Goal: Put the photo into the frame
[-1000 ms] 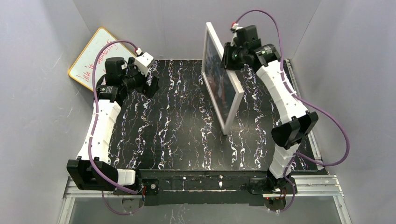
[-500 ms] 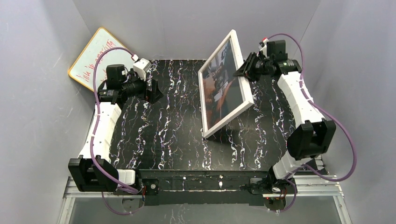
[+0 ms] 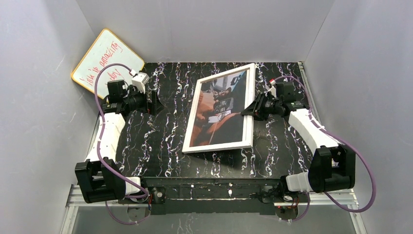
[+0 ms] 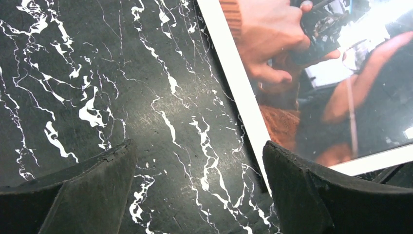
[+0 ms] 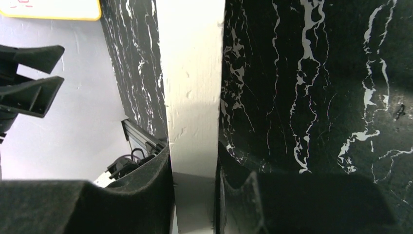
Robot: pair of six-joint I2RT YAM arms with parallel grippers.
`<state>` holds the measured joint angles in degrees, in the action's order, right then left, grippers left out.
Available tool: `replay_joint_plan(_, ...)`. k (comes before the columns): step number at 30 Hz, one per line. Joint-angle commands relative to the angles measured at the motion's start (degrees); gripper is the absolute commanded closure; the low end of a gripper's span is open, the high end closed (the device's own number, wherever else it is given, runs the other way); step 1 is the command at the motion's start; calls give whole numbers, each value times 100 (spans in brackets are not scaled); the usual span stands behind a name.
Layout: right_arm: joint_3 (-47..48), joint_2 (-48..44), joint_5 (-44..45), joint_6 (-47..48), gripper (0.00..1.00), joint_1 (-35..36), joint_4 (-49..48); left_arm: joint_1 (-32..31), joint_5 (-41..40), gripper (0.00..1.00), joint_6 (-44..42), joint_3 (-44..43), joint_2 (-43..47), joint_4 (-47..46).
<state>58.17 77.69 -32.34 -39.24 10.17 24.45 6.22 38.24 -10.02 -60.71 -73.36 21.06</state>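
The photo point(image 3: 219, 114), orange-red and dark with pale patches, sits face up inside the white frame point(image 3: 217, 147) at the middle of the table point(image 3: 160, 141). My right gripper point(image 3: 249, 112) is clamped on the frame's rim at its 3 o'clock side. My left gripper point(image 3: 155, 102) hangs wide open at its 9 o'clock, apart from it. My right arm folds at the elbow near 4 o'clock. My left arm runs up the table's 9 o'clock edge, wrist turned toward 3.
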Motion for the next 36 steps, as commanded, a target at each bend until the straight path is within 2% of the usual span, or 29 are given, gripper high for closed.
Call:
replay_joint_plan(1, -602, -83, -244, 493, 83, 25, -1107, 22, -50, 2, -163, 306, -7, -377)
replay_joint_plan(5, -874, 282, -426, 666, 77, 7, -1566, 20, -722, 2, 39, 621, -103, -949)
replay_joint_plan(10, -1211, 779, -231, 922, 67, -1, -2018, 20, -722, 2, -137, 1133, -91, -1387)
replay_joint_plan(12, -1279, 1000, -36, 981, 60, -12, -2038, 19, -680, 2, -81, 1225, -159, -1399)
replay_joint_plan(17, -1259, 1399, 284, 1153, 52, -34, -2052, 22, -752, 2, 78, 1456, -185, -1699)
replay_joint_plan(18, -1225, 1437, 374, 1168, 48, -38, -2045, 20, -829, 2, 144, 1496, -178, -1795)
replay_joint_plan(19, -1183, 1468, 479, 1179, 39, -34, -2005, 21, -884, 2, 236, 1534, -171, -1901)
replay_joint_plan(21, -1017, 1557, 768, 1218, 4, -32, -1800, 20, -1007, 2, 359, 1576, -172, -2056)
replay_joint_plan(22, -902, 1609, 951, 1258, 1, -37, -1588, 20, -1068, 2, 426, 1579, -190, -2077)
replay_joint_plan(26, -598, 1643, 1790, 1332, 1, -40, -1133, 20, -1331, 2, 582, 1524, -305, -2080)
replay_joint_plan(30, -407, 1303, 3286, 1190, 1, -40, -847, 20, -1405, 2, 575, 1495, -522, -1952)
replay_joint_plan(32, -521, 988, 4026, 1161, 1, -38, -979, 13, -1329, 2, 469, 1603, -584, -1966)
replay_joint_plan(34, -718, 688, 4695, 1130, 1, -48, -1247, 7, -1382, 2, 653, 1889, -560, -2451)
replay_joint_plan(36, -1097, 454, 5130, 1501, 1, -49, -1846, 10, -1391, 2, 860, 2321, -487, -3104)
